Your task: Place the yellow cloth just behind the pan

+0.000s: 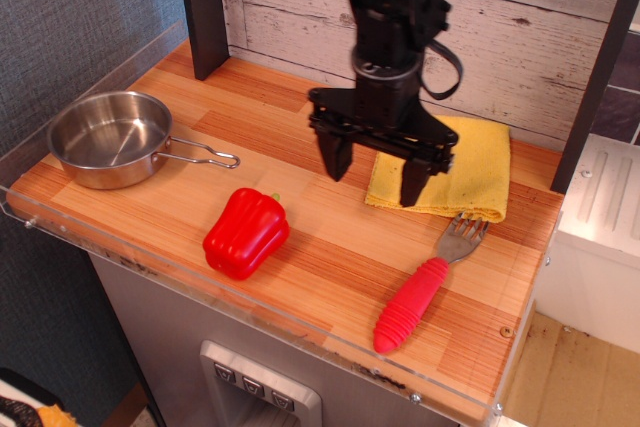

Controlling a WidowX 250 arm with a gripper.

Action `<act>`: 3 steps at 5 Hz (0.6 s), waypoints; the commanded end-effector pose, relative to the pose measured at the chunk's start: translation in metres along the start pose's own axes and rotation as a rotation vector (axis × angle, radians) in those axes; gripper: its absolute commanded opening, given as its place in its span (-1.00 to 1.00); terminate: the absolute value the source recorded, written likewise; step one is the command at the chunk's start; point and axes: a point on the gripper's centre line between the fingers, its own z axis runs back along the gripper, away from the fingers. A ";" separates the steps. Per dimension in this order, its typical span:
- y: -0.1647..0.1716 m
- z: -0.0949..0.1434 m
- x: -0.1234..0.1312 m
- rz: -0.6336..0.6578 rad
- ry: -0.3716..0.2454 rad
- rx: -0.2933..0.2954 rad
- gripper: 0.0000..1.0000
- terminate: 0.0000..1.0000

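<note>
You are at the very start of the job: nothing has been picked up yet. Your gripper (376,175) hangs over the left front part of the yellow cloth (460,162), its two dark fingers spread wide apart and holding nothing, with the left finger over bare wood just beside the cloth's edge and the right finger over the cloth near its front fold. Whether the fingertips touch the cloth or hover above it, you cannot tell from this single view. The cloth lies flat and folded on the right rear part of the wooden table (330,257), close to the plank wall, with the tines of the red-handled fork (425,282) just in front of it, touching or nearly touching its front edge. The pan (108,137) sits well apart at the far left, bowl empty, its wire handle pointing right toward the middle of the table. The red pepper (246,232) stands near the front edge, between pan and cloth but clear of the strip behind the pan. That strip of wood behind the pan looks bare and ready. What is left is everything that counts: lower, pinch the cloth, carry it across to the left, and lay it down just behind the pan.
</note>
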 end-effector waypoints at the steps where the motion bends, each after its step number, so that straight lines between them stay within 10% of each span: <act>1: -0.011 0.003 0.046 0.005 -0.064 -0.023 1.00 -1.00; 3: -0.025 0.003 0.065 0.008 -0.077 -0.054 1.00 -1.00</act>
